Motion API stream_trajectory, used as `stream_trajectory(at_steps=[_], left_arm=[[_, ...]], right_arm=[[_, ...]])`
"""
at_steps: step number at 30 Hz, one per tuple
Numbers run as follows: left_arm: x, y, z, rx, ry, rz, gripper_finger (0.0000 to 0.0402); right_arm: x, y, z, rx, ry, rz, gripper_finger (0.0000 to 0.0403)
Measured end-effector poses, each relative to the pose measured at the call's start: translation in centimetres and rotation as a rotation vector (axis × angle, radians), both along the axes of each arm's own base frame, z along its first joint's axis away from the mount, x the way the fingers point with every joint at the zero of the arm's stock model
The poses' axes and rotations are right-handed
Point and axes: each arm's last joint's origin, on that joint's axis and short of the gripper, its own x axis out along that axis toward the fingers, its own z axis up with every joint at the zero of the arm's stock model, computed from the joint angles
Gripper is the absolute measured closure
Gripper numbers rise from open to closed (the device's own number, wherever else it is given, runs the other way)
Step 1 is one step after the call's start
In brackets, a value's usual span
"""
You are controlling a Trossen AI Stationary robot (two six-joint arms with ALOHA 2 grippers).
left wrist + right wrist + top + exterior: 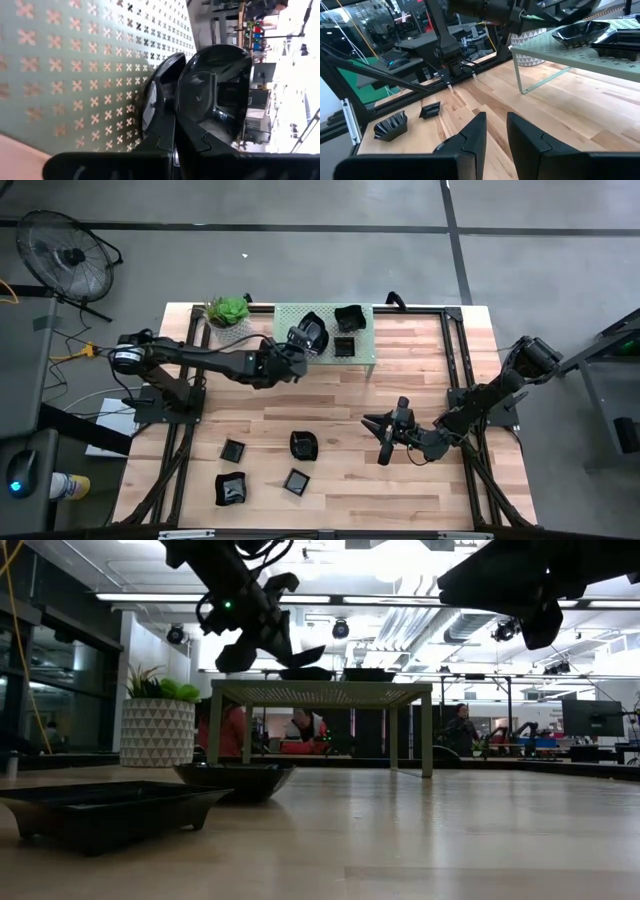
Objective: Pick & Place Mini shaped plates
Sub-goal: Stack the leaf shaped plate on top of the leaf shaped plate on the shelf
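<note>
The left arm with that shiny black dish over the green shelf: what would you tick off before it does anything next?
1. Grip: the left gripper is shut on the rounded black dish: ok.
2. Position: it hangs over the green perforated shelf, not the wooden table: ok.
3. Landing spot: three dishes already sit on the shelf, apart from the held one; bare shelf shows beside them: ok.
4. Height above the shelf: cannot tell.
5. The right gripper waits high over the table, jaws apart, holding nothing: ok.
6. The potted plant stands beside the shelf, close to the left arm: ok, though tight.
</note>
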Motion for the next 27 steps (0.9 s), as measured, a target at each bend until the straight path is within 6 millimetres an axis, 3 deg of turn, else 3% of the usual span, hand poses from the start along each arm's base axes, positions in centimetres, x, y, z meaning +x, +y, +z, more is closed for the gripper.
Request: stream_trajectory(at_steps=[27], left_arm=[[0.47, 0.06, -0.2, 0.02, -0.011, 0.0, 0.0402]], right_arm=[[0.01, 0.01, 0.0, 0.002, 0.0, 0.005, 0.0332]])
